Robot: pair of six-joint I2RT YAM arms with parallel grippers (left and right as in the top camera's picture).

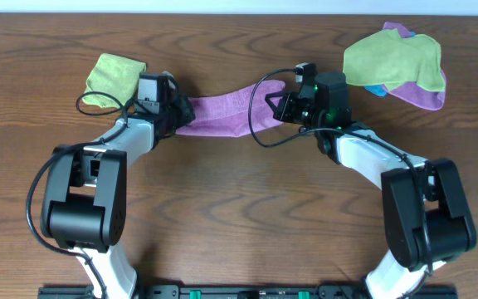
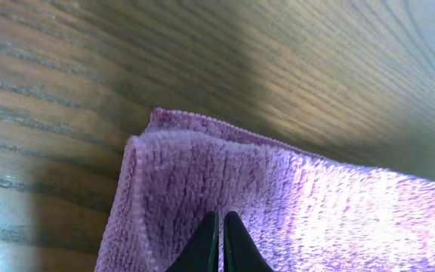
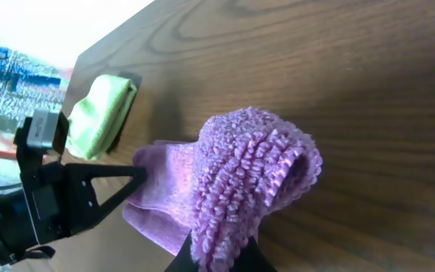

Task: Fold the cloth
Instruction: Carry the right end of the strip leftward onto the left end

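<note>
A purple cloth (image 1: 222, 112) lies stretched between my two grippers at the table's middle back. My left gripper (image 1: 178, 110) is shut on its left end; the left wrist view shows the closed fingertips (image 2: 222, 227) over the folded purple cloth (image 2: 278, 204). My right gripper (image 1: 282, 101) is shut on the right end, where the cloth (image 3: 240, 181) bunches up between the fingers (image 3: 221, 261). The left arm also shows in the right wrist view (image 3: 51, 200).
A folded green cloth (image 1: 114, 76) lies at the back left, also in the right wrist view (image 3: 100, 109). A pile of green, purple and blue cloths (image 1: 397, 62) lies at the back right. The wooden table (image 1: 239, 216) extends toward the front.
</note>
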